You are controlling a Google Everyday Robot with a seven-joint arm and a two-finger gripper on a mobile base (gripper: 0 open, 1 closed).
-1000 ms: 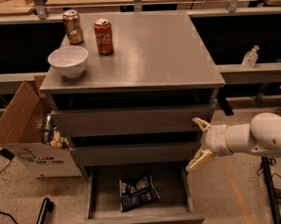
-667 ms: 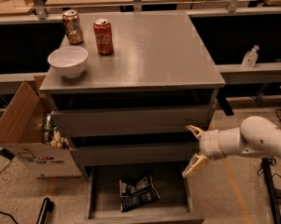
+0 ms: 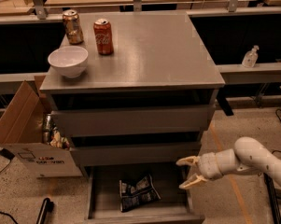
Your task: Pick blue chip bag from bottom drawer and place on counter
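1. Finds the gripper [image 3: 184, 174] lower and further left than a second ago, now over the right wall of the open bottom drawer [image 3: 90, 197], claw released, grasping nothing.
2. Suggests a reach closing in; leaves the blue chip bag [image 3: 138, 192] flat on the drawer floor, untouched, not yet on the counter [image 3: 154, 50].
3. Counts one bag, three drawers, one red soda can [image 3: 103, 36], one brownish can [image 3: 73, 27], one bowl [image 3: 67, 61].

Coca-Cola script on red can [image 3: 103, 36], box [image 3: 32, 153] print unreadable, end effector [image 3: 187, 173] beside bottom drawer [image 3: 170, 195]
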